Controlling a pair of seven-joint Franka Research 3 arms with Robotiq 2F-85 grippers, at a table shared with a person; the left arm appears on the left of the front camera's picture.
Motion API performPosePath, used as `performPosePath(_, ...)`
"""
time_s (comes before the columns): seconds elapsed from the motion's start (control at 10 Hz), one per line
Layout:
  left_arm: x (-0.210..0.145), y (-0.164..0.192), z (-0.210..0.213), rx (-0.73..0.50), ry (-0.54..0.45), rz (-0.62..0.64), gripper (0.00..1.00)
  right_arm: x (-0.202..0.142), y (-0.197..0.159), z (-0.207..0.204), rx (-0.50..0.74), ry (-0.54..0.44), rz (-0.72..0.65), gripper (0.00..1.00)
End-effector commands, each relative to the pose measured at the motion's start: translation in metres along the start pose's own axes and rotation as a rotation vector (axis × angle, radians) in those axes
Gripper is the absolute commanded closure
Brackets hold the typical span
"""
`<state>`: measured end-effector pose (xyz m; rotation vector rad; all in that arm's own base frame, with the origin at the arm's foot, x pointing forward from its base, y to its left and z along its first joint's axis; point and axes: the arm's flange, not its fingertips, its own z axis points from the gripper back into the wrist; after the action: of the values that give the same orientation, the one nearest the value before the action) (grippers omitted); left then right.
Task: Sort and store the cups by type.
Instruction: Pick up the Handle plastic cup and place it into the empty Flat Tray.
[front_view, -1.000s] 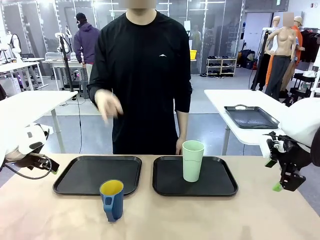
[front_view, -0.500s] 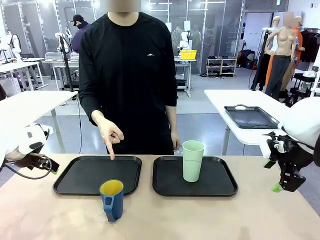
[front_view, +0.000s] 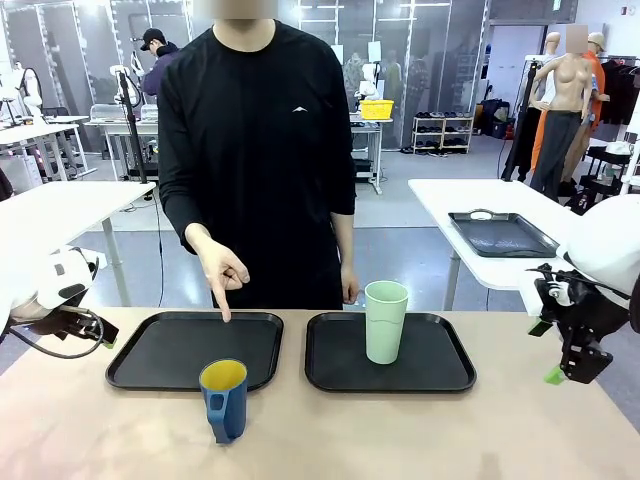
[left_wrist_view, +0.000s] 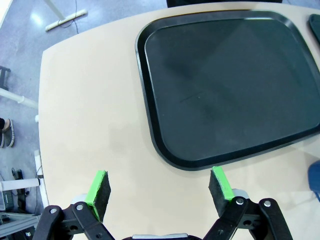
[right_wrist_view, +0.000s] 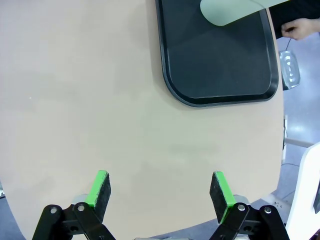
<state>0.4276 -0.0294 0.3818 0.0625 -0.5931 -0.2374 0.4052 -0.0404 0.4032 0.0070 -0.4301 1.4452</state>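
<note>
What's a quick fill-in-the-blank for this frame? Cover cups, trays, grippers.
1. The mint-green tumbler stands upright on the right tray, while the blue mug stands on the ____.
2. The person's hand points one finger down at the left tray, which is ____.
3. The left gripper and right gripper are both ____.
Missing words: table; empty; open.
</note>
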Motion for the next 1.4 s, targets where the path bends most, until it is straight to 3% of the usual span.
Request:
performPosePath(0.0, 0.000, 0.001, 0.000, 0.000, -0.001, 0.002, 0.00, 0.002, 0.000, 0.001, -0.008, 0.014, -0.018, 0.00)
performPosePath(0.2, 0.000, 0.000, 0.000, 0.000, 0.000, 0.000, 0.00, 0.002, 0.000, 0.001, -0.008, 0.014, -0.018, 0.00)
performPosePath(0.4, 0.004, 0.010, 0.010, -0.057, 0.082, -0.247, 0.00, 0.002, 0.000, 0.001, -0.008, 0.014, -0.018, 0.00)
performPosePath(0.5, 0.003, 0.014, 0.015, -0.057, 0.175, -0.449, 0.00, 0.002, 0.000, 0.001, -0.008, 0.014, -0.018, 0.00)
performPosePath(0.6, 0.001, 0.015, 0.017, -0.125, 0.186, -0.585, 0.00, 0.002, 0.000, 0.001, -0.008, 0.014, -0.018, 0.00)
performPosePath(0.7, -0.002, 0.017, 0.018, -0.082, 0.240, -0.761, 0.00, 0.002, 0.000, 0.001, -0.008, 0.014, -0.018, 0.00)
performPosePath(0.9, -0.006, 0.011, 0.019, -0.217, 0.179, -1.025, 0.00, 0.002, 0.000, 0.001, -0.008, 0.014, -0.018, 0.00)
performPosePath(1.2, -0.017, -0.002, 0.016, -0.386, 0.126, -1.295, 0.00, 0.002, 0.000, 0.001, -0.008, 0.014, -0.018, 0.00)
performPosePath(1.3, -0.019, -0.005, 0.015, -0.385, 0.134, -1.356, 0.00, 0.002, 0.000, 0.001, -0.008, 0.014, -0.018, 0.00)
